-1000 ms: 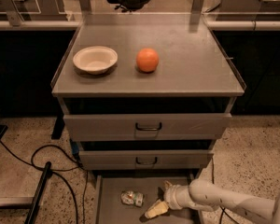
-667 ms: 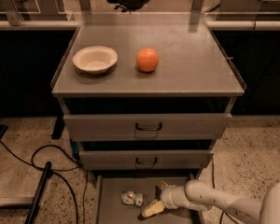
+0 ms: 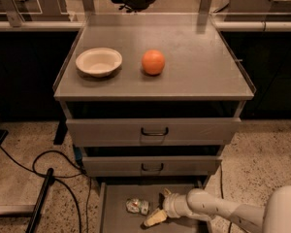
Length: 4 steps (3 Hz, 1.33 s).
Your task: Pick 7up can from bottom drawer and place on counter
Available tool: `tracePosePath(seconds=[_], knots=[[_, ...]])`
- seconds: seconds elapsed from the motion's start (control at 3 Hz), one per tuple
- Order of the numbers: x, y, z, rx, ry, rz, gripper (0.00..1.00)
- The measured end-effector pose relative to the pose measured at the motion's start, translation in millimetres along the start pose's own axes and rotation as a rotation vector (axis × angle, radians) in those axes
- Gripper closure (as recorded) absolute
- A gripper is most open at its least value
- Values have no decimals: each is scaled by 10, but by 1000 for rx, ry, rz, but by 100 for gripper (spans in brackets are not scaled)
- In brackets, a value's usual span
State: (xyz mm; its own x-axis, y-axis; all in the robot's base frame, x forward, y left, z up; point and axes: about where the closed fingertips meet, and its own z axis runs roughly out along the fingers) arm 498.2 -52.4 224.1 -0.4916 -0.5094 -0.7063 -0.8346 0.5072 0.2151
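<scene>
The 7up can (image 3: 137, 206) lies on its side on the grey floor of the open bottom drawer (image 3: 117, 221), left of middle. My gripper (image 3: 158, 206) reaches in from the lower right on a white arm, just right of the can. One pale finger (image 3: 154, 217) lies in front of the can's right end and the other finger (image 3: 166, 193) is behind it, so the jaws are open and not closed on the can. The counter (image 3: 199, 62) is the grey cabinet top above.
A white bowl (image 3: 98, 61) and an orange (image 3: 153, 62) sit on the counter. Two upper drawers with black handles (image 3: 154, 131) are closed. Black cables (image 3: 53, 169) lie on the speckled floor at left. A glass rail runs behind the cabinet.
My arm has slid left, bringing the gripper closer to the can's right end. The can, bowl and orange have not moved.
</scene>
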Motion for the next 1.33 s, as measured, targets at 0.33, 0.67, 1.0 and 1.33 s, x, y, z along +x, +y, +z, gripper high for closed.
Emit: tracePosePath(seconds=[0.33, 0.67, 1.0, 1.33], knots=[[-20, -52, 243, 13, -3, -30, 0], [48, -136, 546, 16, 14, -16, 0], [49, -136, 549, 16, 14, -15, 0], [66, -105, 727, 27, -14, -11, 0]])
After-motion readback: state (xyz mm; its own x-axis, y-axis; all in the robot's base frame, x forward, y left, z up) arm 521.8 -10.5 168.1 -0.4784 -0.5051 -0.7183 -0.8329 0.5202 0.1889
